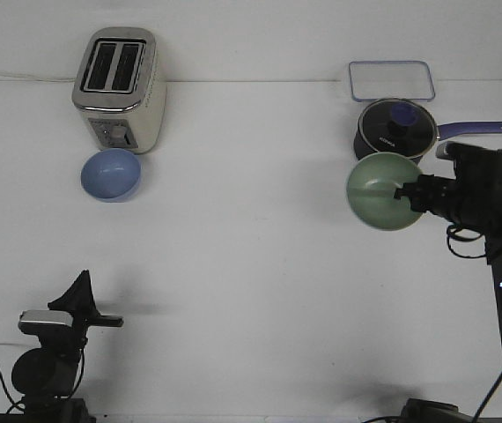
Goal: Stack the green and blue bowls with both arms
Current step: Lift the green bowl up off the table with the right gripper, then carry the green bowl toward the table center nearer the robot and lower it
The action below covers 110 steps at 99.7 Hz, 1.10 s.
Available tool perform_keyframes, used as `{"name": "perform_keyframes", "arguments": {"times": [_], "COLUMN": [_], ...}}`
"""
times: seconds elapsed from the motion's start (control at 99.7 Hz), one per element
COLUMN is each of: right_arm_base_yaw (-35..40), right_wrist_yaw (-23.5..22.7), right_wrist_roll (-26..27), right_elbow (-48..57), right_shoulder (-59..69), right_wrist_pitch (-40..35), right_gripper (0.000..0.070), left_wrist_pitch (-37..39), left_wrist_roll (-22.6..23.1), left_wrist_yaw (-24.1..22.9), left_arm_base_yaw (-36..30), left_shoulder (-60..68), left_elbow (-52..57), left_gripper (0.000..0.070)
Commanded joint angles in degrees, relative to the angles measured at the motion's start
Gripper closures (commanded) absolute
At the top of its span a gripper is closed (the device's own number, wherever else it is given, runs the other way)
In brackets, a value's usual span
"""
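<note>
The pale green bowl point(377, 191) is at the right, lifted and tipped so its inside faces the camera. My right gripper point(407, 192) is shut on its right rim, with one finger showing inside the bowl. The light blue bowl point(110, 174) stands upright on the white table at the back left, just in front of the toaster. My left gripper point(80, 293) is low at the front left, far from both bowls and holding nothing. Its fingers show only as one dark pointed shape, so I cannot tell how they stand.
A cream and silver toaster point(119, 88) stands right behind the blue bowl. A dark navy lidded saucepan point(394, 129) with a blue handle sits just behind the green bowl. A clear flat container point(391, 80) with a blue rim lies at the back right.
</note>
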Motion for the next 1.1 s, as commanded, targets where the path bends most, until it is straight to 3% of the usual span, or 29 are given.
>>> {"name": "perform_keyframes", "arguments": {"times": [0.0, 0.18, 0.531, 0.772, 0.932, 1.093], "right_arm_base_yaw": [1.77, 10.99, 32.17, 42.77, 46.27, 47.74], "right_wrist_yaw": [-1.27, -1.73, 1.31, 4.72, 8.41, 8.83], "right_wrist_roll": [0.70, 4.46, 17.18, 20.17, 20.11, 20.11], "right_elbow": [-1.88, -12.70, -34.23, -34.88, -34.88, -34.88], "right_shoulder": [-2.56, -10.23, -11.61, -4.33, 0.79, 3.80], "right_wrist_pitch": [-0.44, 1.40, 18.84, 24.81, 25.59, 27.54], "right_gripper": [0.0700, 0.0700, 0.0700, 0.0700, 0.0700, 0.0700], "left_wrist_pitch": [0.55, 0.55, 0.70, 0.57, 0.57, 0.59], "left_wrist_roll": [0.59, 0.59, 2.27, 2.27, 2.27, 2.25], "left_wrist_yaw": [0.02, 0.02, 0.02, 0.02, 0.02, 0.02], "left_arm_base_yaw": [-0.02, -0.04, -0.02, -0.02, -0.04, -0.04], "left_shoulder": [-0.09, -0.09, -0.09, -0.09, -0.09, -0.09], "left_elbow": [-1.11, -1.09, -1.09, -1.11, -1.09, -1.09], "left_gripper": [0.0686, 0.0686, 0.0686, 0.0686, 0.0686, 0.0686]}}
